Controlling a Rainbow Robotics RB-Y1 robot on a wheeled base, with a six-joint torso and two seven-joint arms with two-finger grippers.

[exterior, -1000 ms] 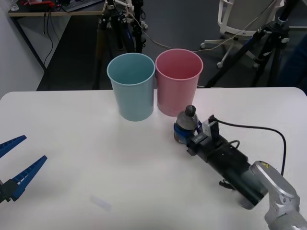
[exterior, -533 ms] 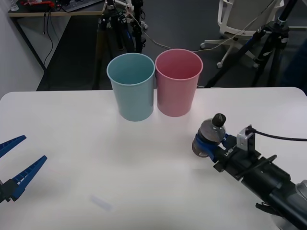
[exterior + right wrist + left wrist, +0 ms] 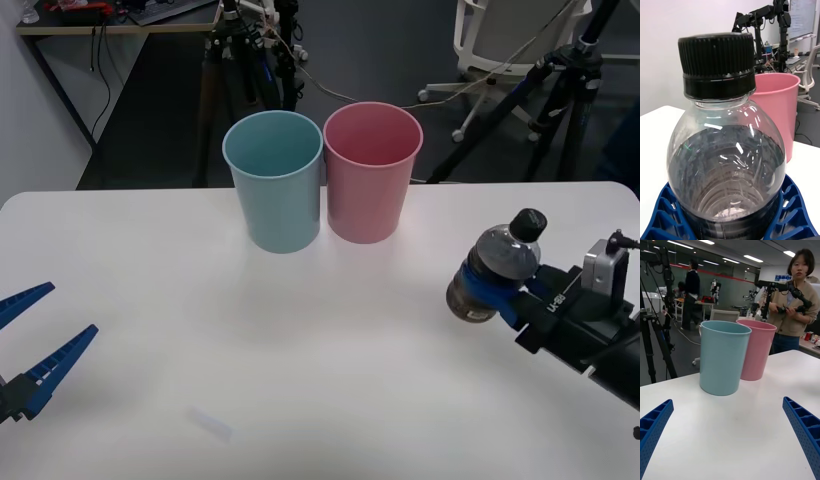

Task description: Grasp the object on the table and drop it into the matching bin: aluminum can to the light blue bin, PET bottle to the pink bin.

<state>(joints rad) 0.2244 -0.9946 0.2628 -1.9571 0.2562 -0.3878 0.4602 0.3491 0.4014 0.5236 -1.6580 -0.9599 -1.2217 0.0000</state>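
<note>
My right gripper (image 3: 490,290) is shut on the PET bottle (image 3: 495,266), a clear bottle with a black cap and dark label, held off the white table (image 3: 300,330) at the right side. Up close in the right wrist view, the bottle (image 3: 728,150) sits between the blue fingers (image 3: 662,217). The pink bin (image 3: 372,170) stands upright at the table's far middle, left of and beyond the bottle, and the light blue bin (image 3: 275,178) stands beside it. They appear too in the left wrist view: pink bin (image 3: 758,350), blue bin (image 3: 723,356). My left gripper (image 3: 30,340) waits open at the table's left edge.
Tripods (image 3: 560,90), cables and an office chair (image 3: 510,30) stand on the floor beyond the table's far edge. A small pale scrap (image 3: 212,424) lies on the near table. The left wrist view has a person (image 3: 797,303) standing behind the table, touching none of the task's things.
My right gripper has lifted the bottle and carried it to the right and nearer, away from the pink bin. The left arm has not moved.
</note>
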